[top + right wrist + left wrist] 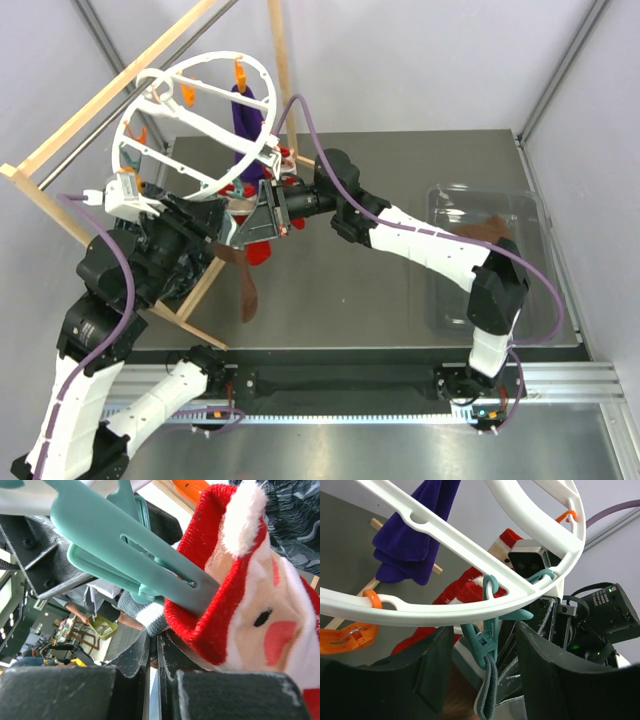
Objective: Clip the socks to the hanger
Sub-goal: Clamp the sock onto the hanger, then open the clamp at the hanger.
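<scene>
The white ring hanger (160,95) hangs at the upper left; its rim and spokes cross the left wrist view (470,555). A red Santa sock (262,245) hangs below the ring and fills the right of the right wrist view (250,610), with a teal clip (115,535) against its red cuff. Another teal clip (487,630) grips the grey-and-white cuff (487,690) of a brown sock (248,295). My left gripper (222,238) is open, with one finger on each side of that clip. My right gripper (262,215) is shut at the cuff (145,615).
A long purple sock (250,115) hangs from the ring's far side. Orange clips (240,72) sit round the rim. The pale wooden frame (90,100) holds the hanger. A clear bin (530,210) with a brown sock (490,232) stands at the right.
</scene>
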You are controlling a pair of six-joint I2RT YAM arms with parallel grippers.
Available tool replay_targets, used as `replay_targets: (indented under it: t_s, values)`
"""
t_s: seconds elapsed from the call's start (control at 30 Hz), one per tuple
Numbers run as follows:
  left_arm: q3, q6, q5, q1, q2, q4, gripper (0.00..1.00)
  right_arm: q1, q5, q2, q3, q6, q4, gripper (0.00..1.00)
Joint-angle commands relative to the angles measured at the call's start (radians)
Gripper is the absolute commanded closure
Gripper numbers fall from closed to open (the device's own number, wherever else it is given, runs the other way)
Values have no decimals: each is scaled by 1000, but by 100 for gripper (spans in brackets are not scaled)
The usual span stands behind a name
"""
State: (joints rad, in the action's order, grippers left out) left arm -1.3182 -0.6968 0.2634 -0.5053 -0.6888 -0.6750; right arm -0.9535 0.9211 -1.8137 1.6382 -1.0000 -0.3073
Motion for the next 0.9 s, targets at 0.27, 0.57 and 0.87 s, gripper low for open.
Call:
replay_targets:
  t_s: [0.27, 0.57, 0.87]
  values:
    - [-9, 63, -46, -1, 69, -14, 46, 13, -37, 16, 57, 85, 39, 100]
    - [14, 57, 120, -1, 183, -81, 59, 79, -123, 48, 98, 195, 211, 100]
    - [-78, 53, 184, -1, 29, -173, 34, 93, -122, 48, 129, 228, 258, 100]
